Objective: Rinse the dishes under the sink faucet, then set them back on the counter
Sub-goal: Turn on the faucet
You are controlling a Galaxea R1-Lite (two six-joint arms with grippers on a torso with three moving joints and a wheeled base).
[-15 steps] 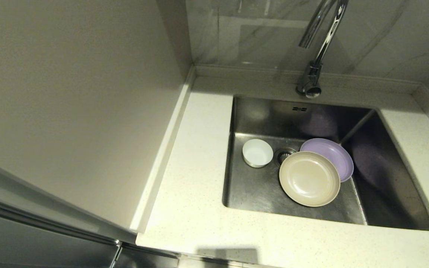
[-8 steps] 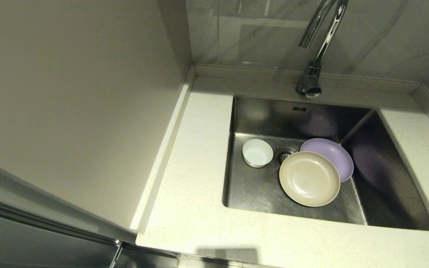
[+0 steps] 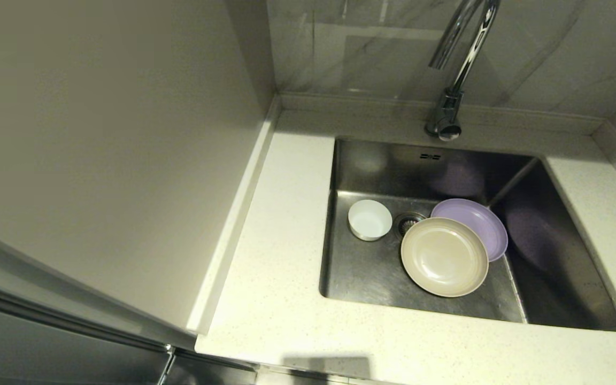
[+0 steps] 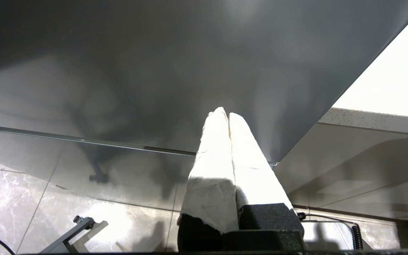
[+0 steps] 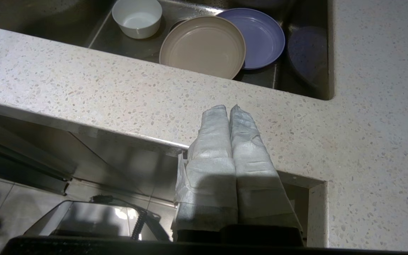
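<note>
Sitting at the bottom of the sink [image 3: 372, 278], the three dishes were all down in the steel basin. The small white bowl [image 3: 369, 219] stood just beside the round drain [image 3: 407, 222], on its left side in the head view. The beige plate [image 3: 444, 256] lay on the other side of the drain and covered part of the purple plate [image 3: 483, 224], which stuck out behind it. The shiny faucet [image 3: 449, 101] rose from the back edge of the sink, under the grey wall tile [image 3: 372, 48]. The speckled desk [image 3: 270, 278] ran all around the sink. The left gripper [image 4: 228, 114] was low down in front of a dark cabinet panel [image 4: 136, 71], with its two white wrapped fingers pressed together and holding nothing. The right gripper [image 5: 228, 108] was low by the front edge of the desk, its fingers also pressed together and empty. No words or labels could be read on anything.
</note>
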